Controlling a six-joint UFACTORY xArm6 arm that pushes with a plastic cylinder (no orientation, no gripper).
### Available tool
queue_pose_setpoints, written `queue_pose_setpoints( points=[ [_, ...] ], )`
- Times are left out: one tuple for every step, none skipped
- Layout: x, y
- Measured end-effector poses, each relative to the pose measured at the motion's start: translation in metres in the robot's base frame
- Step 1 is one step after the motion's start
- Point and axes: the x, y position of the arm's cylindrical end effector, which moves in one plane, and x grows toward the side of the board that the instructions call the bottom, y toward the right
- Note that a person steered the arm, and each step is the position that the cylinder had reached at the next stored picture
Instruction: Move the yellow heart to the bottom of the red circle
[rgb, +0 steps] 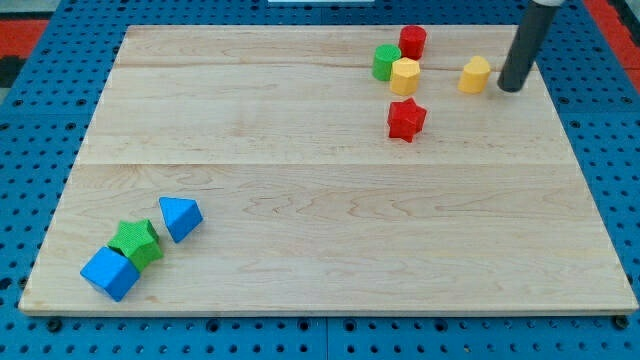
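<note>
The red circle (412, 42) stands near the view's top, right of centre. A green circle (386, 62) touches it at its lower left. A yellow block (405, 76) sits directly below the red circle, touching both. A second yellow block (475, 74), which looks like the heart, lies apart to the right. My tip (510, 88) rests on the board just right of this second yellow block, close to it or touching it. The rod rises to the view's top right.
A red star (406, 119) lies below the yellow block in the cluster. At the view's bottom left a blue triangle (180, 217), a green star (136, 242) and a blue cube (109, 273) sit together. The board's right edge (575, 140) is near my tip.
</note>
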Motion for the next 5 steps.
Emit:
queue_pose_setpoints(
  points=[
    [-0.013, -0.061],
    [-0.01, -0.062],
    [0.038, -0.075],
    [0.12, -0.081],
    [0.121, -0.14]
  ],
)
